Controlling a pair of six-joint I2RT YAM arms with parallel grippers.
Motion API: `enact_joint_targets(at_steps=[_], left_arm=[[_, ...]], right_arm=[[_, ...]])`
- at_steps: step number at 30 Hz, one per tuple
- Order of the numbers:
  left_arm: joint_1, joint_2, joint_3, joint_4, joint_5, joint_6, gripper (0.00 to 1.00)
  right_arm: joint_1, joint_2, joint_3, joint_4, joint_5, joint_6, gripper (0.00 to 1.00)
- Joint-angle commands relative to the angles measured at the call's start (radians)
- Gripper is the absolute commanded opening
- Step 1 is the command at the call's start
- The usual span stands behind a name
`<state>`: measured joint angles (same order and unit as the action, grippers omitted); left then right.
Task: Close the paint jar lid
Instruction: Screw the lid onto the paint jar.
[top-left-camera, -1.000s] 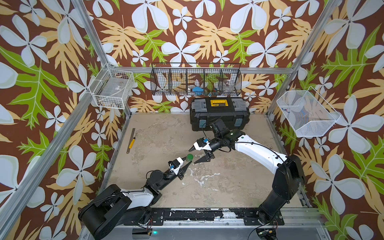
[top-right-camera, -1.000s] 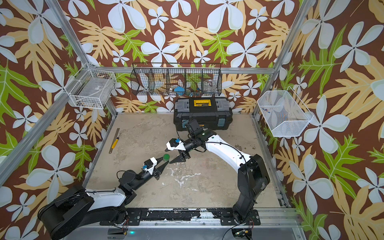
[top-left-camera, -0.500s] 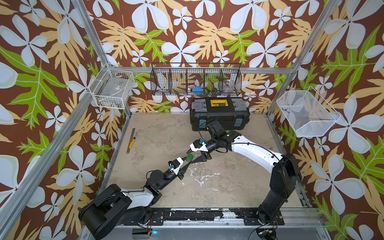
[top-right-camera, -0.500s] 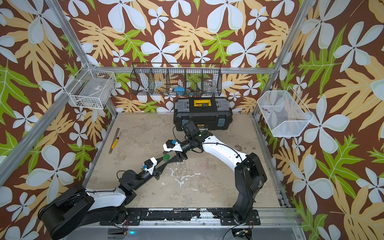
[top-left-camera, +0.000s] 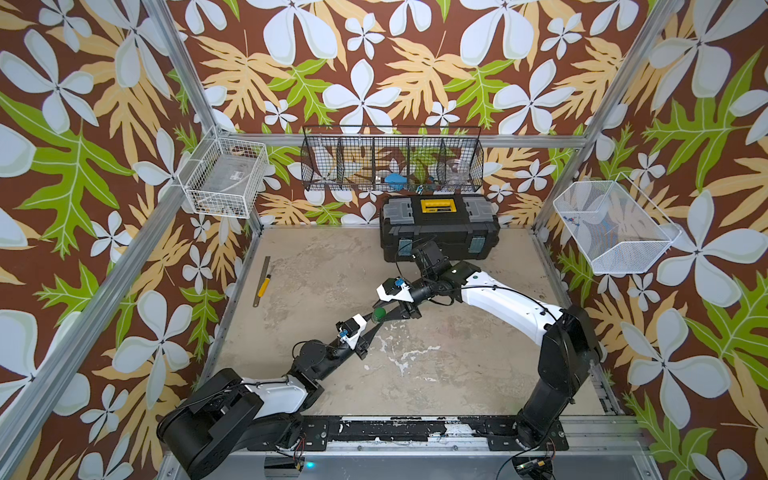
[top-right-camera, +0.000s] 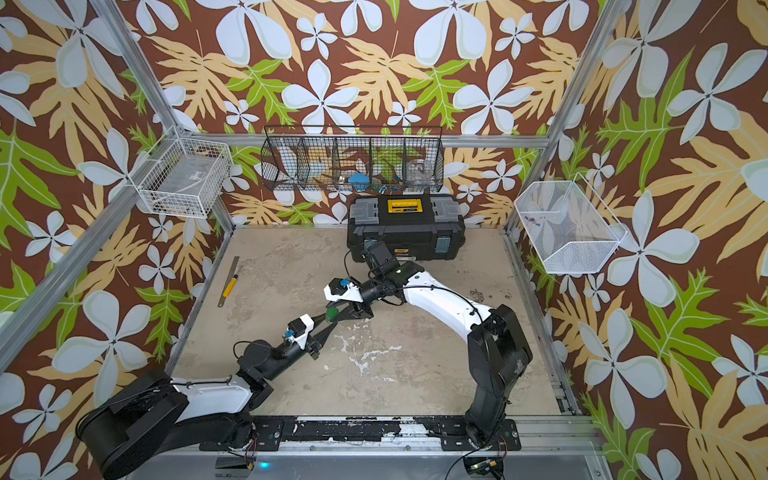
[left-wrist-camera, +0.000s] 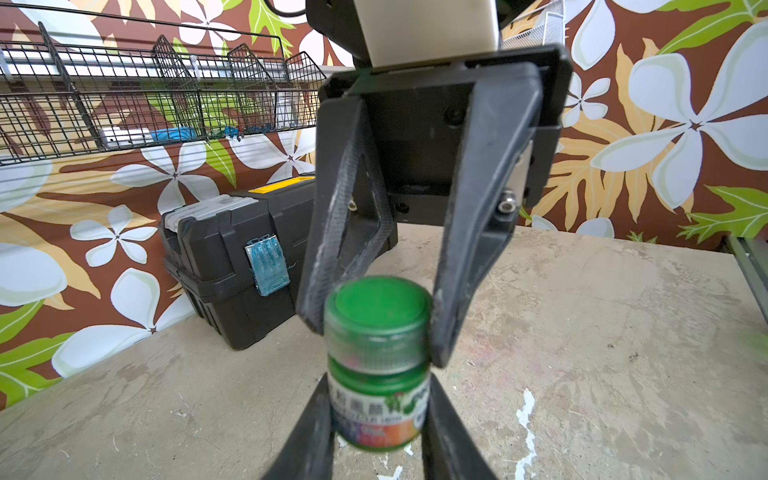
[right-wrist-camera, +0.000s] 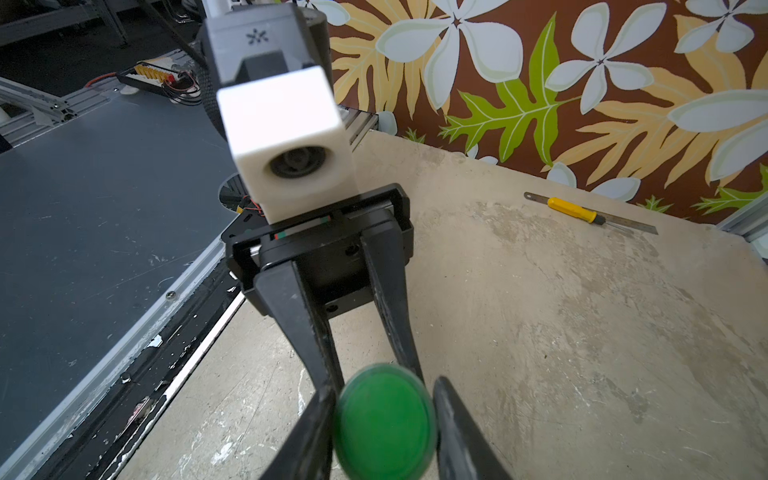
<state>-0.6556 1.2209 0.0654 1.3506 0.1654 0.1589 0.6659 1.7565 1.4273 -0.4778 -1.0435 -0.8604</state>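
Gripping the paint jar (left-wrist-camera: 376, 415) by its labelled body, left gripper (left-wrist-camera: 378, 380) clamped, at the middle of the tabletop (top-left-camera: 457, 374). Right gripper (right-wrist-camera: 384, 390) pinches the lid (right-wrist-camera: 384, 424) sitting on the jar's mouth. Black toolbox (top-left-camera: 440, 232) closed behind.

Stained beige tabletop (top-left-camera: 457, 374) with black toolbox (top-left-camera: 439, 232), steel ruler (top-left-camera: 266, 266) and yellow-handled screwdriver (top-left-camera: 263, 286)

Green lid (left-wrist-camera: 377, 305), green paint jar (left-wrist-camera: 376, 401) w/ multicolour label (left-wrist-camera: 380, 430), black toolbox (top-left-camera: 438, 237) w/ yellow handle (top-left-camera: 437, 205)
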Motion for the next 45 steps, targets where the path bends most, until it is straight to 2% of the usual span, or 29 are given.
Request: enact_joint_targets(at_steps=[1, 7, 16, 23, 28, 34, 42, 45], left_arm=[[0.001, -0.001, 0.002, 0.037, 0.009, 0.001, 0.22], [0.001, 0.000, 0.002, 0.036, 0.010, 0.001, 0.22], [0.001, -0.002, 0.002, 0.036, 0.008, 0.001, 0.22], [0.001, -0.002, 0.002, 0.036, 0.006, 0.000, 0.22], [0.001, -0.003, 0.002, 0.037, 0.003, 0.001, 0.22], [0.001, -0.005, 0.001, 0.035, 0.000, 0.001, 0.22], [0.002, -0.005, 0.001, 0.034, -0.001, 0.001, 0.22], [0.001, -0.004, 0.001, 0.037, -0.003, 0.002, 0.22]], right_arm=[[0.000, -0.003, -0.007, 0.016, 0.006, 0.038, 0.37], [0.004, -0.017, -0.039, 0.088, 0.029, 0.167, 0.35], [0.037, -0.088, -0.163, 0.319, 0.199, 0.460, 0.32], [0.095, -0.149, -0.228, 0.403, 0.402, 0.629, 0.33], [0.158, -0.204, -0.282, 0.461, 0.605, 0.772, 0.34], [0.221, -0.248, -0.335, 0.484, 0.841, 1.013, 0.34], [0.392, -0.279, -0.378, 0.512, 1.172, 1.232, 0.35], [0.438, -0.272, -0.380, 0.509, 1.253, 1.323, 0.34]])
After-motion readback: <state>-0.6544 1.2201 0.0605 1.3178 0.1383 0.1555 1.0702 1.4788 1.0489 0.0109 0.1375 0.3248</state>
